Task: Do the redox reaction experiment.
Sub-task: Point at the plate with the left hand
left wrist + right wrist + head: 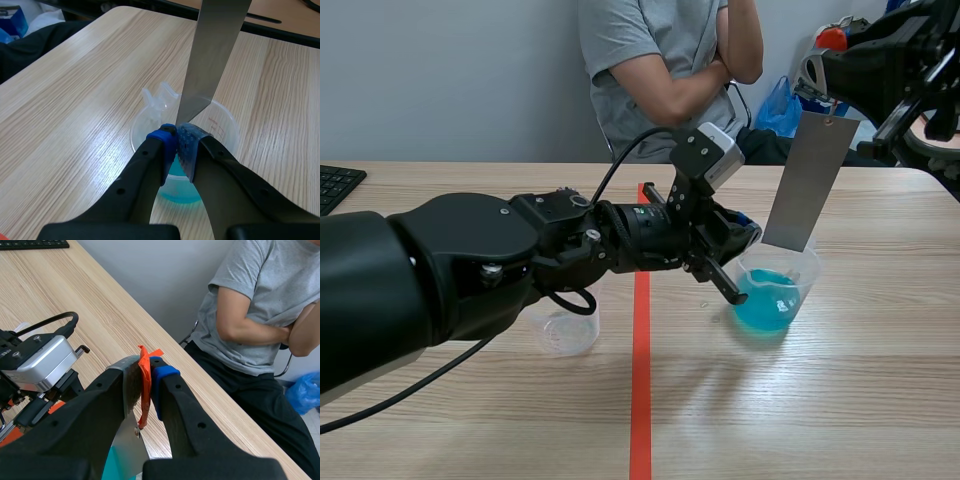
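A clear plastic beaker (790,268) holding blue liquid (765,305) stands right of the red tape line. My left gripper (728,270) is shut just above its near rim; in the left wrist view the fingertips (177,139) meet with nothing between them. A grey metal strip (810,180) hangs tilted from my raised right gripper (820,85), its lower end inside the beaker. The strip (212,55) comes down just ahead of the left fingers. My right gripper (145,367) is shut on the strip's top end, which carries orange tape (145,390).
An empty clear beaker (565,335) stands under the left arm, left of the tape line. A person (660,70) sits across the table with arms folded. A keyboard (335,185) lies at the far left edge. A blue bag (780,105) sits behind the table.
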Tool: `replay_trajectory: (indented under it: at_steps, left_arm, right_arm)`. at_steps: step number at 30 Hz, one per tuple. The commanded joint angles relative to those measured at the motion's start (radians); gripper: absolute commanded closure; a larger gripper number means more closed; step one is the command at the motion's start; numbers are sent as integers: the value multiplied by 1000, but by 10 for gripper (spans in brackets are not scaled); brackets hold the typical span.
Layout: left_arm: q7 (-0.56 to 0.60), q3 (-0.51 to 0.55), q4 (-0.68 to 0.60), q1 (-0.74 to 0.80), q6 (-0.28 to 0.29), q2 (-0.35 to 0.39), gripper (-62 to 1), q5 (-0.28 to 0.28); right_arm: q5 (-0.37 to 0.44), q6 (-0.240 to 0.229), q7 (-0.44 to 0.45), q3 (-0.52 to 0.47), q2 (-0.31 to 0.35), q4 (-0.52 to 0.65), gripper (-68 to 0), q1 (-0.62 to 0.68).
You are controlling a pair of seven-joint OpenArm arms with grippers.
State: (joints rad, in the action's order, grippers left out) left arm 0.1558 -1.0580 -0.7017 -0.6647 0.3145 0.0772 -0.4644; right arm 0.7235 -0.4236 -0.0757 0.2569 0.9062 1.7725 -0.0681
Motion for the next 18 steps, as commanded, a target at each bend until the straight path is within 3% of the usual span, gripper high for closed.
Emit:
replay_trajectory:
  at_steps: [1, 4, 7, 13, 18]
  left_arm:
    - [26, 2, -12, -9, 2, -14, -46, -3]
    - [31, 2, -18, -8, 2, 2, -46, -4]
    - [19, 10, -79, 16, 2, 64, -46, -11]
    - [-21, 110, -340, 152, -10, 296, -46, -33]
    - [-18, 266, -539, 350, -14, 522, -46, -56]
  right_arm:
    - [10, 7, 16, -21, 16, 2, -11, -17]
    - [10, 7, 16, -21, 16, 2, -11, -18]
    - [10, 7, 16, -21, 16, 2, -11, -18]
    - [10, 7, 15, -21, 16, 2, -11, -18]
    - [10, 7, 15, -21, 16, 2, -11, -18]
